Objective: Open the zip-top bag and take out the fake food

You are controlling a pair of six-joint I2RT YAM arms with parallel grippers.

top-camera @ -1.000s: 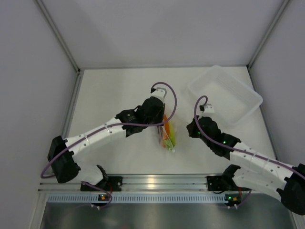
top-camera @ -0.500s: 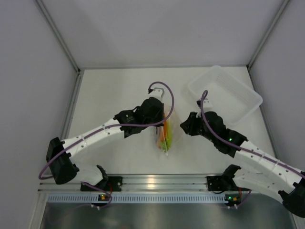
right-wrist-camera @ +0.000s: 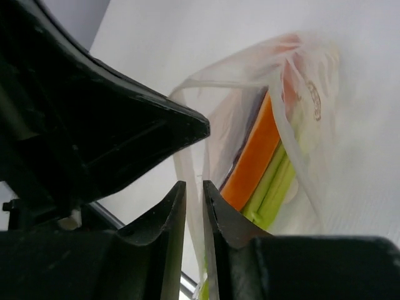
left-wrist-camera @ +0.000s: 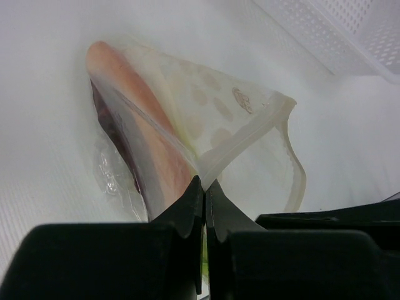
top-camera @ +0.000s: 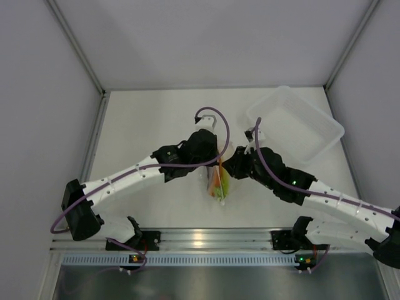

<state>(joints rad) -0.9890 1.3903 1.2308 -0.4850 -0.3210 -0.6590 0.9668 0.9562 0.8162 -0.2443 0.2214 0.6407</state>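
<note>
Left wrist: left gripper [left-wrist-camera: 204, 186] pinches zip-top bag [left-wrist-camera: 232, 128] rim; printed marks [left-wrist-camera: 241, 100] illegible.

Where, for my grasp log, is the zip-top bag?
Top view: the zip-top bag is central, held by the left pincer, left of the tray.

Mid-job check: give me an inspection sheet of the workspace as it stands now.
Surface: white table, plain.
Job's things: bag held by the left gripper, mouth partly parted; orange wedge and green stalk inside it.
Clutter: tray at far right, empty, apart from the bag.
Grippers: left gripper shut on the bag's zip edge; right gripper slightly open, holding nothing.
Cables: a purple cable loops above each wrist; no snag seen.
Surroundings: grey walls on three sides; metal rail at the near edge.
</note>
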